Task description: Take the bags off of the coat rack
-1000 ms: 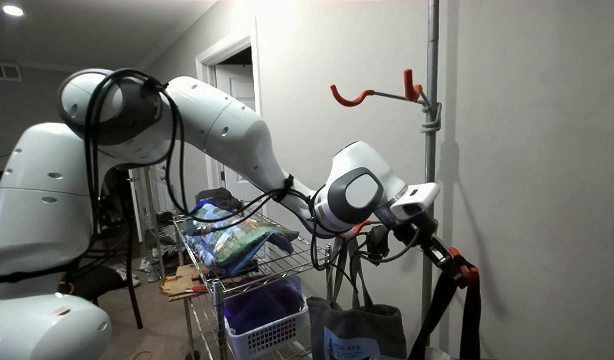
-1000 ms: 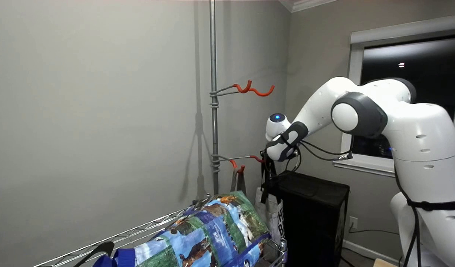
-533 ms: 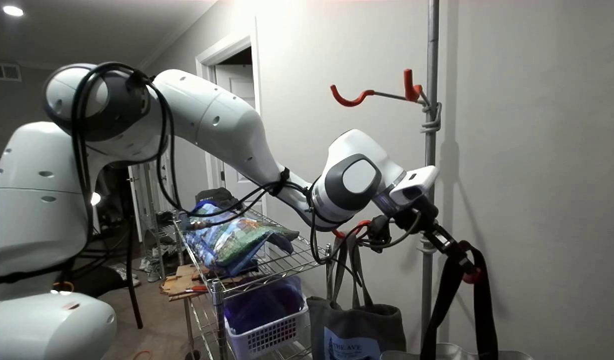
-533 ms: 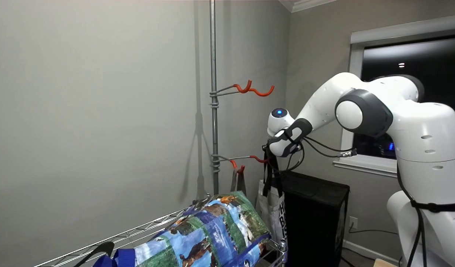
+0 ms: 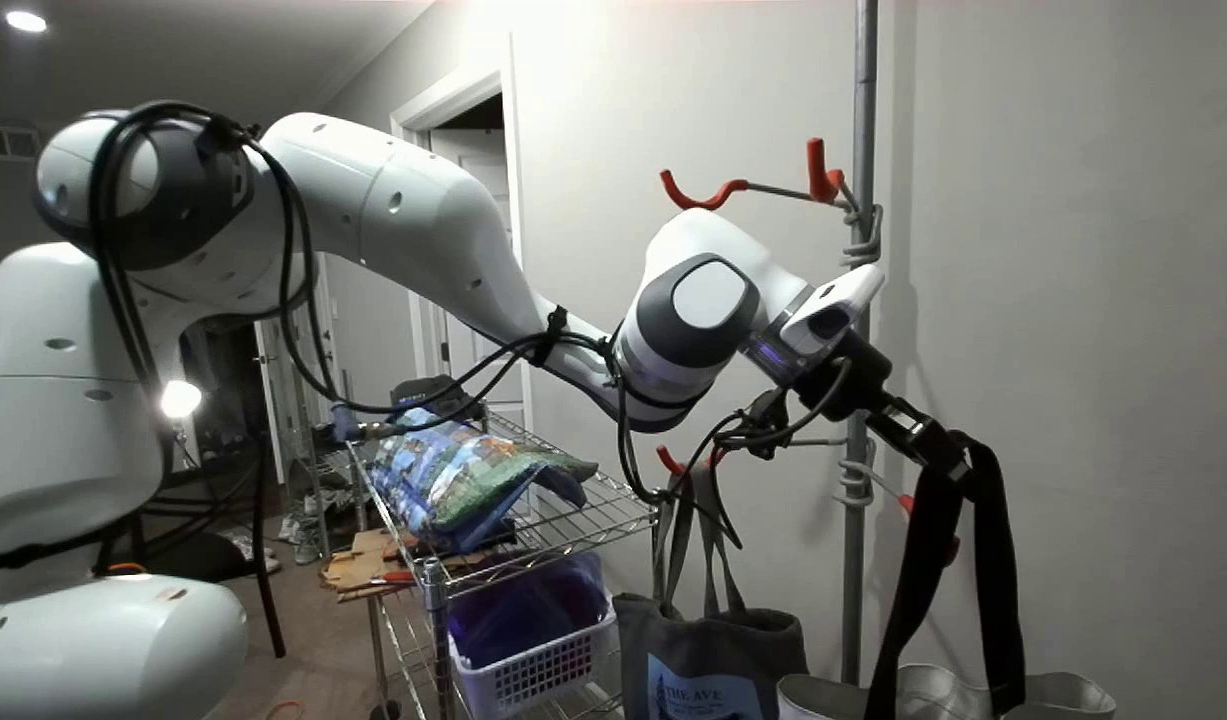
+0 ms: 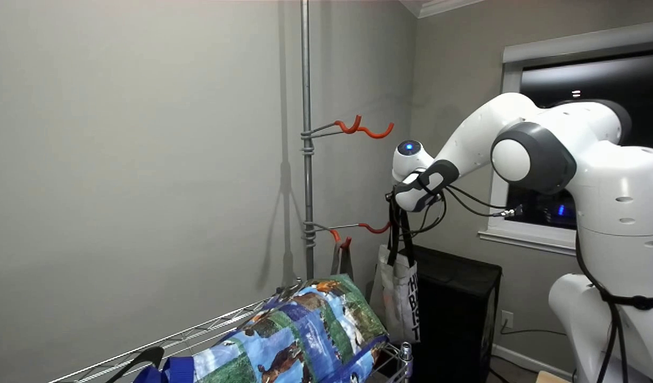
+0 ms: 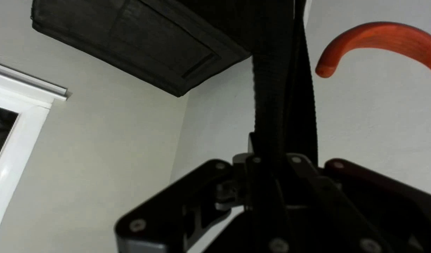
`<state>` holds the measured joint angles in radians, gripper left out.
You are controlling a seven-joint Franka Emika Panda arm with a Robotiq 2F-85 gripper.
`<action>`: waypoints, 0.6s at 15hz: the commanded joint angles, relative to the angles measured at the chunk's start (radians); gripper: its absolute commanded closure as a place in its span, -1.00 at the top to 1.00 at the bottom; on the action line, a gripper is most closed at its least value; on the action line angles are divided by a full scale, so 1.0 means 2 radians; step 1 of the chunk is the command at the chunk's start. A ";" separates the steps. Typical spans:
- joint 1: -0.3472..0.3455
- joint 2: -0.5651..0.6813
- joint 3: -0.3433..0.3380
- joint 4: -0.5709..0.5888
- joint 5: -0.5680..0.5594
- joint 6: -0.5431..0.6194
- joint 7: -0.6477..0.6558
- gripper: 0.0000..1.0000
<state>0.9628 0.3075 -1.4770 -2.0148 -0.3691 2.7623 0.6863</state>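
gripper (image 5: 953,462) narrow, jaws drawn together on black straps (image 5: 998,580); one length of strap falls on either side below the grip.

white tote (image 6: 396,295) hangs under the hand by those straps, bold lettering down its right edge in an exterior view. lower red hook (image 7: 380,34) just right of the straps in the wrist view, a sliver of wall (image 7: 377,123) between hook tip and strap.

coat rack (image 5: 866,100) upright, left of the straps in an exterior view. grey tote (image 5: 713,640) farther left, well apart from the hand, hung by its handles on another red hook (image 5: 670,460).

edges: upper hooks (image 6: 377,135) are apart from the arm (image 6: 467,141), whose wrist sits below and right of them in an exterior view, wall showing between. wire cart (image 6: 406,354) has a corner post just below the white tote's lower edge in an exterior view; contact, i cannot tell. patterned bundle (image 6: 305,319) on the cart covers the tote's lower left. black box (image 6: 448,314) stands on the far side, behind the tote's right edge; touching or apart, cannot tell.

room: wall runs on to the right of the straps in an exterior view. white basket (image 5: 483,685) sits under the cart's top shelf, left of the grey tote.
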 commanded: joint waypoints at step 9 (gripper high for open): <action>0.249 -0.068 -0.247 0.067 0.098 -0.176 -0.294 -0.94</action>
<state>1.3688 0.1246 -1.8510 -1.9356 -0.3042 2.4630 0.2637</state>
